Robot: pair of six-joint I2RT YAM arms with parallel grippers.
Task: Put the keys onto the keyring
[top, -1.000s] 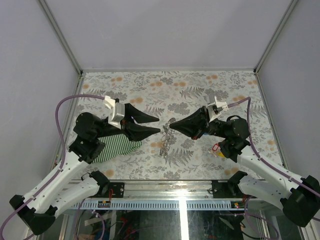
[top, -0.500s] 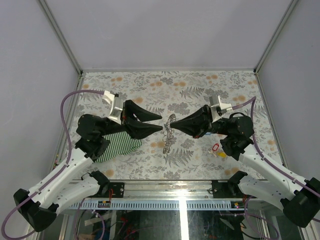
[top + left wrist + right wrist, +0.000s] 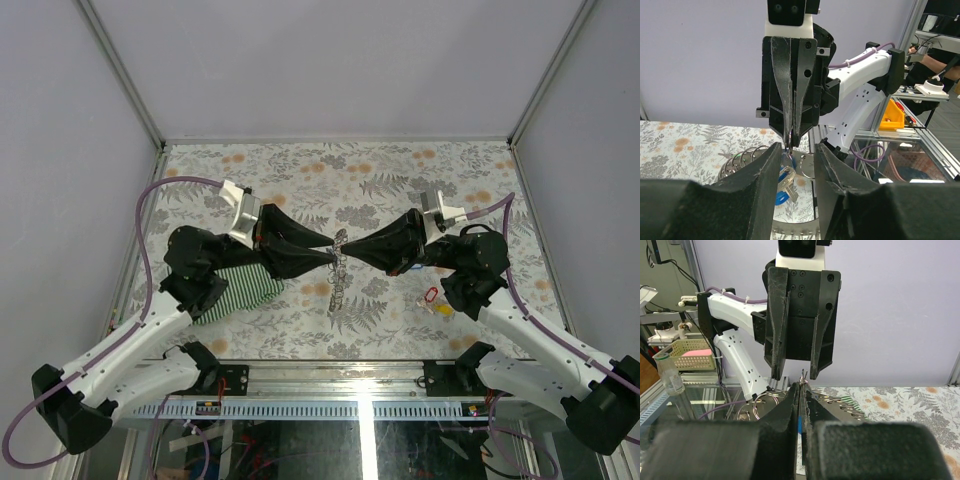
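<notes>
**The keyring is hanging between your two grippers**

Your right gripper (image 3: 349,252) is squeezing all the way shut. It is pinching a thin bit of wire, and that looks like the top of the keyring (image 3: 335,285). The keyring is dangling down from there, over the middle of the table (image 3: 250,170). Your left gripper (image 3: 329,252) is facing it with its jaws partly apart, one on each side of the ring. I cannot see it squeezing anything. A blue key (image 3: 781,196) is hanging low by the ring. A red key (image 3: 431,296) and a yellow key (image 3: 443,310) are lying near your right arm.

The ring is looking wide and stiff, but it is likely going to swing and twist. The bare metal may be slippery too. Try taking hold just beside the right fingertips, where it should wobble least. The keys are tiny and light, so pinch the plastic tag and leave the little loop free.
</notes>
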